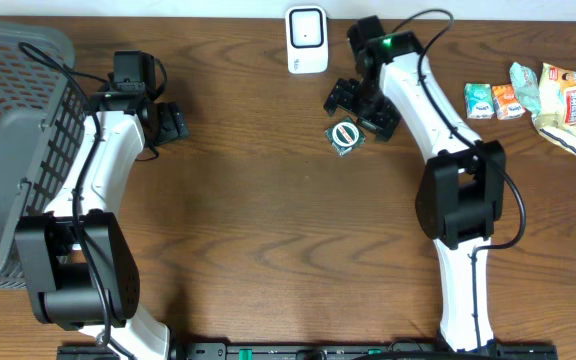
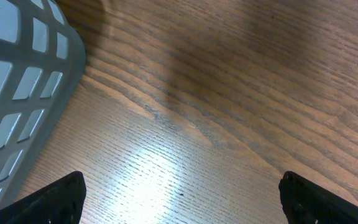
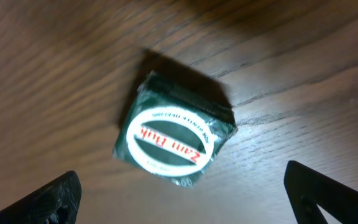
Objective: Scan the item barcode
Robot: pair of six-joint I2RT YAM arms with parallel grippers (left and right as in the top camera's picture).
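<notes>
**Wooden tabletop: packet loose, scan not confirmed**

Brown wood grain fills every view. The right gripper has its fingers spread wide and grips nothing. The green packet lies flat on the table directly beneath it, between the fingers, round label up. The white scanner stands just beyond the gripper, apart from the packet. No barcode shows, so the scan looks yet to be done. The left gripper is also spread and empty, beside the grey basket.
</notes>
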